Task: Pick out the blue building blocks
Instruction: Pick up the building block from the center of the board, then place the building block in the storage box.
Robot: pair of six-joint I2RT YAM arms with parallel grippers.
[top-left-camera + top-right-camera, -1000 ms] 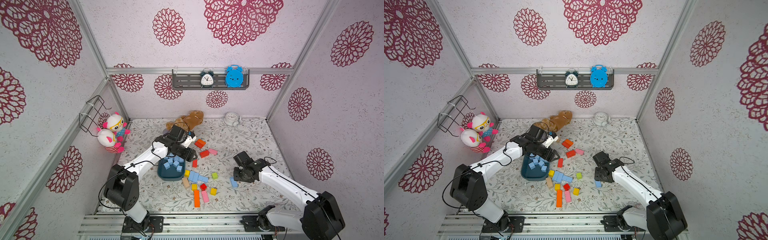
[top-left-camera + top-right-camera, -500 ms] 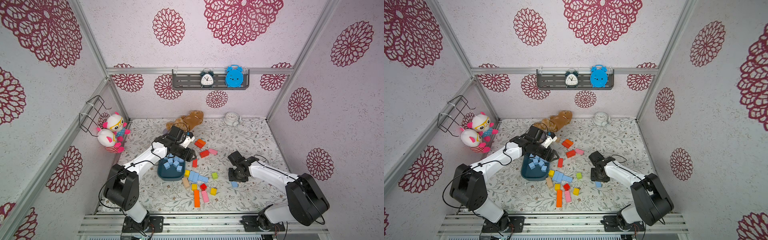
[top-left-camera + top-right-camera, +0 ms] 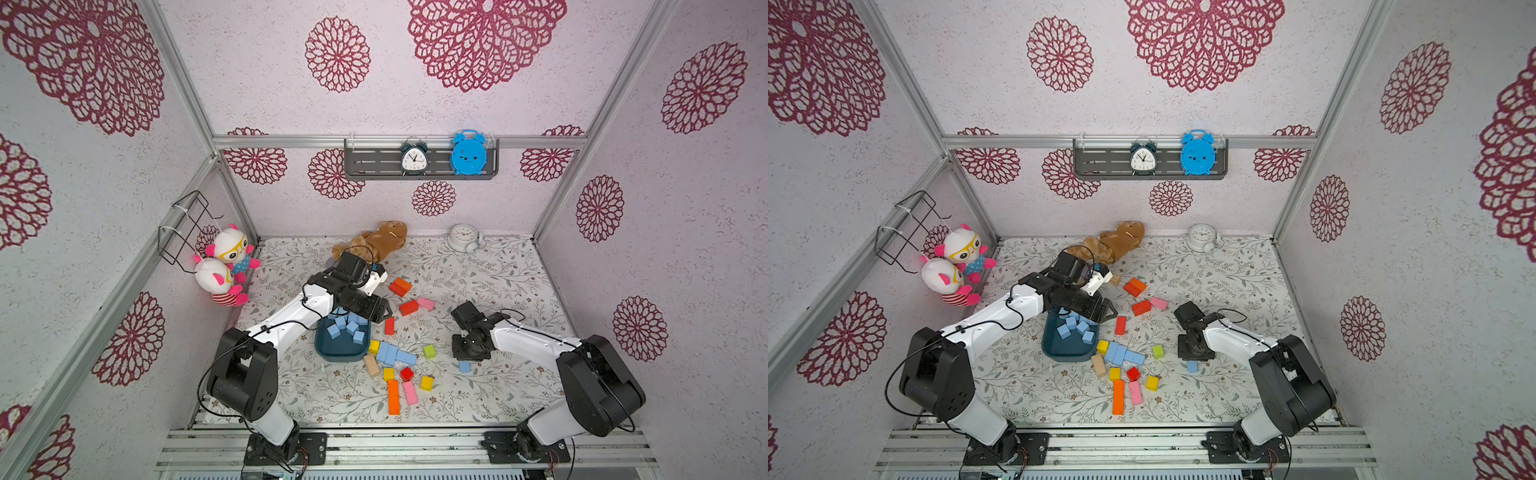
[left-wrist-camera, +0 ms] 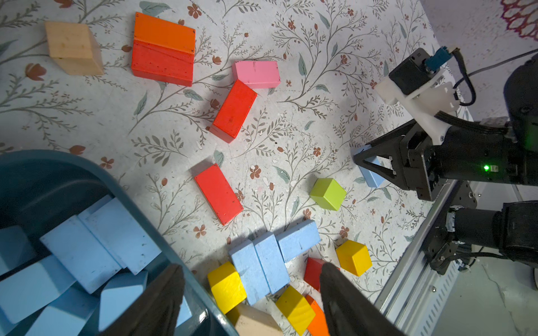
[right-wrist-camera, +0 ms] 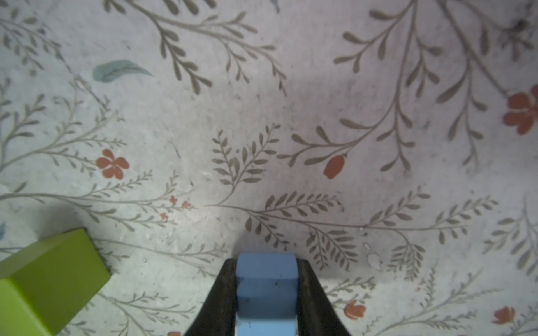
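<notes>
Our right jaws are clamped on a single blue block (image 5: 266,288), one finger pressed to each side of it, low over the floral bench (image 5: 291,116); we cannot tell whether it rests on the surface. A green cube (image 5: 49,276) sits near it without touching. In both top views the same block shows just in front of the right wrist (image 3: 464,366) (image 3: 1192,366), well apart from the other blue ones. Our left jaws stand wide apart with nothing between them, hanging over the rim of the dark teal tray (image 4: 122,186) and the blocks just beside it. Inside the tray lies a loose heap of blue blocks (image 4: 96,247), also seen in a top view (image 3: 345,328). Just outside the tray three blue bricks (image 4: 270,261) lie side by side, touching one another, with a yellow cube (image 4: 227,286) against one end. Beyond them a red brick (image 4: 218,193) lies alone. Farther off a second red brick (image 4: 234,110) touches a pink brick (image 4: 256,74), near an orange block (image 4: 164,32) and a tan block (image 4: 72,48).
</notes>
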